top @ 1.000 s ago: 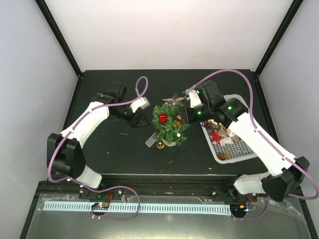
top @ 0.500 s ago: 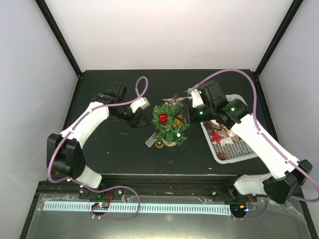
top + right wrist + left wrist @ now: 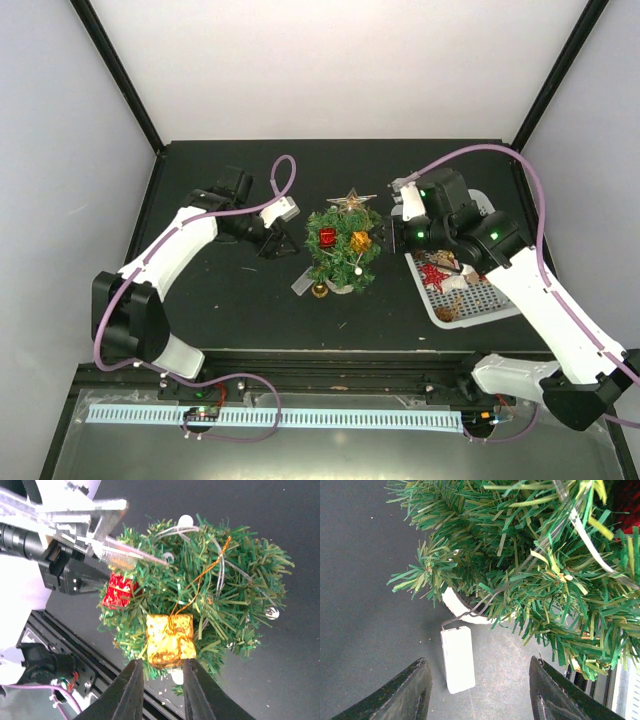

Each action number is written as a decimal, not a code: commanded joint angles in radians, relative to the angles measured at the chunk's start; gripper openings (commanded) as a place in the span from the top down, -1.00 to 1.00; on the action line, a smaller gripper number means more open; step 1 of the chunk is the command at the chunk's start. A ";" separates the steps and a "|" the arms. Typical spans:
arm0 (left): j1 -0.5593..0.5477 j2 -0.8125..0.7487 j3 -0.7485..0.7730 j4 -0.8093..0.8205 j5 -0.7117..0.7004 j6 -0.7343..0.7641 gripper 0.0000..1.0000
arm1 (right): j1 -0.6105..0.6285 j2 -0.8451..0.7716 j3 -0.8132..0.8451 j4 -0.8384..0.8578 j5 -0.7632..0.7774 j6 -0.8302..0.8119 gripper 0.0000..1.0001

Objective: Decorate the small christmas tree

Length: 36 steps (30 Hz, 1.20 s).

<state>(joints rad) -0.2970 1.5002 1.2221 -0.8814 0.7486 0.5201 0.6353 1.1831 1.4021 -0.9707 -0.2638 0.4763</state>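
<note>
The small christmas tree (image 3: 342, 250) stands mid-table on its cream base, with a star (image 3: 350, 200) on top. A red gift box (image 3: 327, 237), a gold gift box (image 3: 361, 241) and a gold ball (image 3: 320, 291) hang on it. My right gripper (image 3: 396, 236) is open just right of the tree. In the right wrist view its fingers (image 3: 162, 690) sit just below the gold gift box (image 3: 170, 639), which hangs by a gold thread. My left gripper (image 3: 279, 245) is open and empty left of the tree. In the left wrist view its jaws (image 3: 477, 700) face the branches (image 3: 540, 580).
A white battery box (image 3: 457, 657) on a wire lies on the table by the tree's base. A grey tray (image 3: 478, 300) at the right holds a red star (image 3: 434, 274) and other ornaments. The table's front rail (image 3: 75, 650) runs well in front of the tree.
My right gripper has drawn back to the right, away from the tree, and the gold gift box stays hanging on the branches. The left arm has not moved.
</note>
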 commanded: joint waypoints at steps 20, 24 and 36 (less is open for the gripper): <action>-0.007 -0.043 -0.023 0.032 -0.009 0.004 -0.10 | 0.008 0.087 -0.050 0.035 -0.110 -0.048 0.72; -0.007 -0.047 -0.029 0.032 -0.013 0.005 -0.10 | 0.008 0.101 -0.055 0.041 -0.108 -0.052 0.73; -0.007 -0.048 -0.021 0.033 -0.011 -0.002 -0.11 | 0.007 0.041 -0.069 0.025 -0.064 -0.046 0.72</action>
<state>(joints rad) -0.2970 1.4715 1.1919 -0.8639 0.7326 0.5201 0.6353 1.2671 1.3479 -0.9463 -0.3481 0.4427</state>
